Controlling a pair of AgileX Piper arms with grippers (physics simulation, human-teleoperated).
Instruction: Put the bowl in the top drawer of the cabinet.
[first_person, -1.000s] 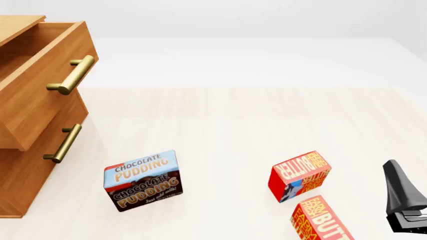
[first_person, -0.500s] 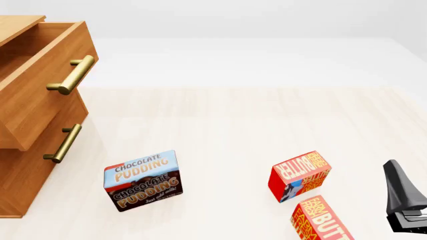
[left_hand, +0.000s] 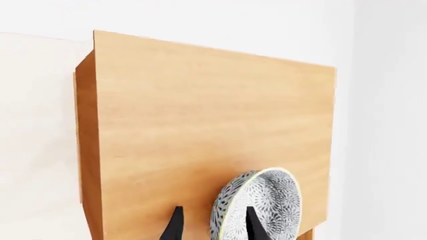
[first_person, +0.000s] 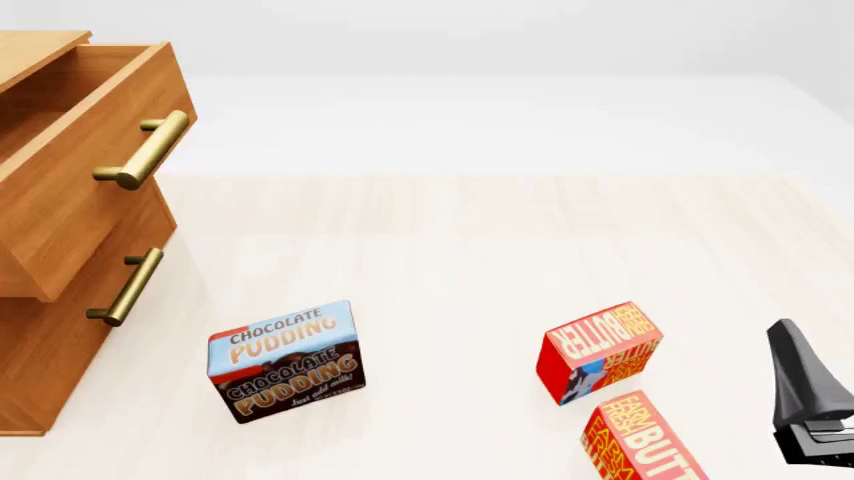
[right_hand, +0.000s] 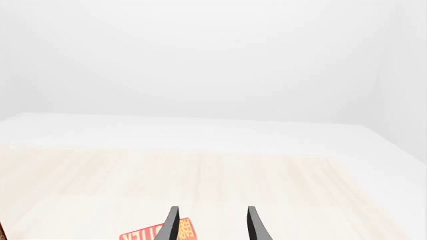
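Front view, inventory as I'm reading it. Cabinet (first_person: 54, 330) is sitting at frame left; top drawer (first_person: 80, 150) is standing pulled out, brass bar handle (first_person: 144, 150) facing right, lower drawer handle (first_person: 127, 287) below it. Table (first_person: 467, 230) is carrying a choc. pudding box (first_person: 283, 361) at lower left-centre, a red butter box (first_person: 599, 351) at lower right, 2nd butter box (first_person: 641, 440) just below it, running off the bottom edge. Right gripper (first_person: 809, 400) is showing at the lower right corner, dark, apart from the boxes.

Right wrist view: fingers (right_hand: 172, 225) are standing spread w/ nothing between them; a bit of red box (right_hand: 157, 233) is peeking at bottom edge.

Left wrist view: I'm seeing the left gripper (left_hand: 212, 227) at bottom centre, claw clamped on the bowl (left_hand: 260, 207), one finger each side of its wall. Bowl is tilted on edge, rim up, above the cabinet's flat wooden top (left_hand: 213, 135). Can't tell if it's touching the wood.
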